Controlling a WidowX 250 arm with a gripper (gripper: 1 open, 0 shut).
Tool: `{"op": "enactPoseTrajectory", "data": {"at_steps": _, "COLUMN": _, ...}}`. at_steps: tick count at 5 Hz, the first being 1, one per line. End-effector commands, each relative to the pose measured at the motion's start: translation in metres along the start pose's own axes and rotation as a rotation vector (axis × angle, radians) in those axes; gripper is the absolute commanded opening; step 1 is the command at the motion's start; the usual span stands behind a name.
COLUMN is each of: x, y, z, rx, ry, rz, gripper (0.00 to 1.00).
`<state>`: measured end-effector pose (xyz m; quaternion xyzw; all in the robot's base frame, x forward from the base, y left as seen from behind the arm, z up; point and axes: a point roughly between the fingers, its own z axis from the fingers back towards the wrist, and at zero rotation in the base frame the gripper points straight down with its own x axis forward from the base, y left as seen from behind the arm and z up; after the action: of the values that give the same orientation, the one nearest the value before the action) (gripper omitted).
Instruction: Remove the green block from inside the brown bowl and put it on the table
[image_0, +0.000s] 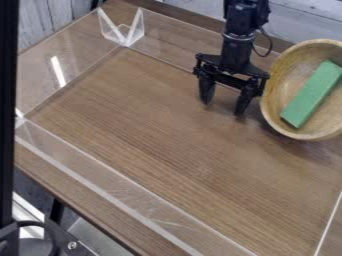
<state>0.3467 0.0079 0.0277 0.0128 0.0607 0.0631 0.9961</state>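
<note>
1. in the upper right of the frame, we see the brown bowl (283, 91), round and light tan, cut off by the right edge of the view.
2. inside it we find the green block (311, 95), a flat bright green bar lying aslant, its upper end leaning toward the right edge of the frame.
3. just left of the bowl, we record the black gripper (231, 99), reaching down from the top of the frame. its jaws stand wide apart, as far as they go, with nothing between them. we cannot tell whether its right-hand side touches the bowl rim.
4. we note the table (147, 135), dark brown wood grain, filling most of the view, with a low clear wall (100, 182) running from the left side toward the bottom of the frame.
5. in the upper left we observe a clear angular piece (122, 28) near the table's far edge.
6. at the lower left corner we log black round hardware (30, 238), partly out of frame.
</note>
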Motion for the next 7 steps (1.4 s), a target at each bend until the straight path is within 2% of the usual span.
{"op": "enactPoseTrajectory", "data": {"at_steps": 1, "x": 0.004, "y": 0.003, "z": 0.013, "rx": -0.014, "ry": -0.06, "rz": 0.007, "gripper": 1.0}}
{"op": "enactPoseTrajectory", "data": {"at_steps": 2, "x": 0.002, "y": 0.003, "z": 0.014, "rx": -0.024, "ry": -0.077, "rz": 0.007, "gripper": 1.0}}
{"op": "enactPoseTrajectory", "data": {"at_steps": 4, "x": -0.001, "y": 0.004, "z": 0.035, "rx": -0.054, "ry": -0.125, "rz": -0.01, "gripper": 1.0}}
{"op": "enactPoseTrajectory", "data": {"at_steps": 5, "x": 0.003, "y": -0.003, "z": 0.038, "rx": -0.076, "ry": -0.163, "rz": -0.032, "gripper": 1.0}}
{"op": "enactPoseTrajectory", "data": {"at_steps": 6, "x": 0.004, "y": -0.01, "z": 0.038, "rx": -0.094, "ry": -0.186, "rz": -0.052, "gripper": 1.0}}
{"op": "enactPoseTrajectory", "data": {"at_steps": 7, "x": 0.008, "y": -0.018, "z": 0.045, "rx": -0.108, "ry": -0.18, "rz": -0.076, "gripper": 1.0}}
